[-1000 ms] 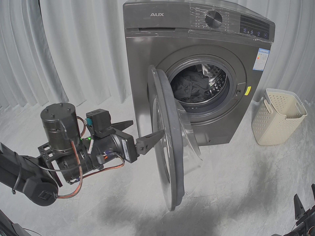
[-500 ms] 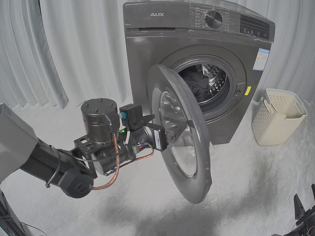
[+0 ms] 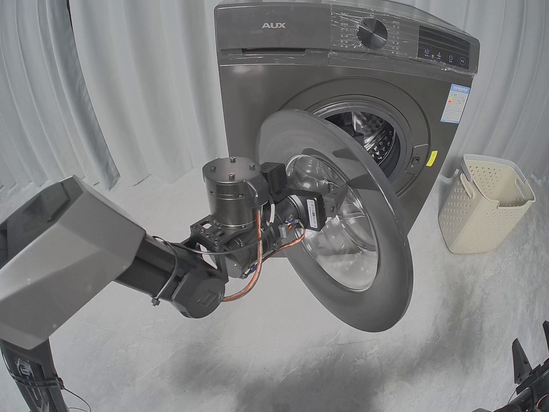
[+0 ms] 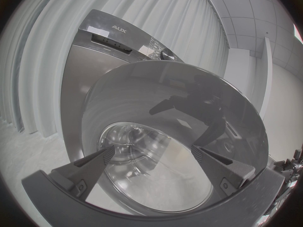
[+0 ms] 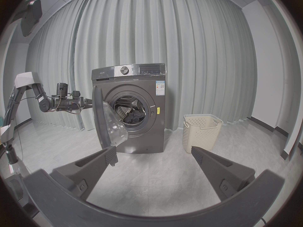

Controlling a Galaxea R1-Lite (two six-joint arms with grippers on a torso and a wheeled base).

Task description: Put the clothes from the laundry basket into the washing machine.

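Note:
The grey washing machine (image 3: 343,58) stands ahead with its round door (image 3: 366,298) swung partway across the drum opening (image 3: 374,135). My left gripper (image 3: 336,191) is open, its fingertips against the outer face of the door by the glass bowl (image 4: 151,171). Seen from the right wrist, dark clothes (image 5: 134,115) lie inside the drum, and the door (image 5: 98,117) appears edge-on with the left gripper (image 5: 86,103) behind it. The cream laundry basket (image 3: 486,201) sits on the floor to the machine's right; no clothes show above its rim. My right gripper (image 5: 153,153) is open, low and far back.
White curtains hang behind and beside the machine. The pale floor (image 3: 446,316) between the door and the basket is bare. The tip of the right gripper (image 3: 529,373) pokes in at the head view's lower right corner.
My left arm has pushed forward and right against the door. The door has swung from wide open to partly shut, hiding the clothes in the head view. The right arm has stayed still.

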